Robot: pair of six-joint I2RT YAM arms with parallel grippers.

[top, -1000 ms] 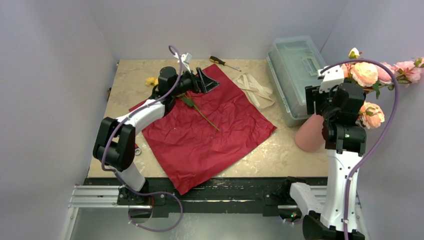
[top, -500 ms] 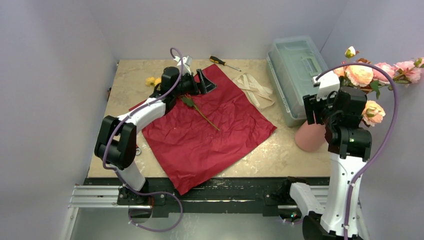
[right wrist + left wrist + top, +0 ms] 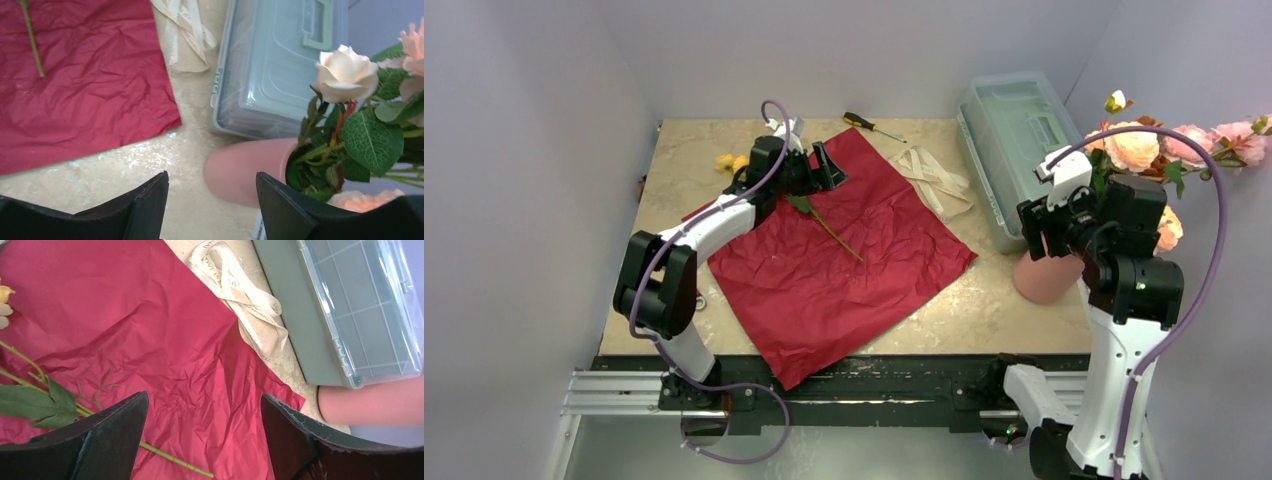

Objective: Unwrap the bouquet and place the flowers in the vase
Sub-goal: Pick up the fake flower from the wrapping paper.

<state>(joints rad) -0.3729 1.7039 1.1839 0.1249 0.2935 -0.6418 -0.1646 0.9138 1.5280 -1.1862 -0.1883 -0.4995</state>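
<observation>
Flowers [image 3: 1136,150]: most stand in the vase [image 3: 1046,277] at the right edge of the table [image 3: 984,300], just beside the plastic box [image 3: 1014,130]. One leafy stem [image 3: 829,228] lies on the flattened red paper [image 3: 854,280]. Left gripper [image 3: 202,405] hangs over the paper's far corner, jaws wide apart, nothing between them; the stem runs under one finger. Right gripper [image 3: 212,177] sits over the vase's near side, jaws wide, empty. Ribbon [image 3: 936,178] lies loose between paper and box.

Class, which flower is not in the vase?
The single stem lying flat on the red paper beside the left claw; the other flowers stand in the pink vase.
</observation>
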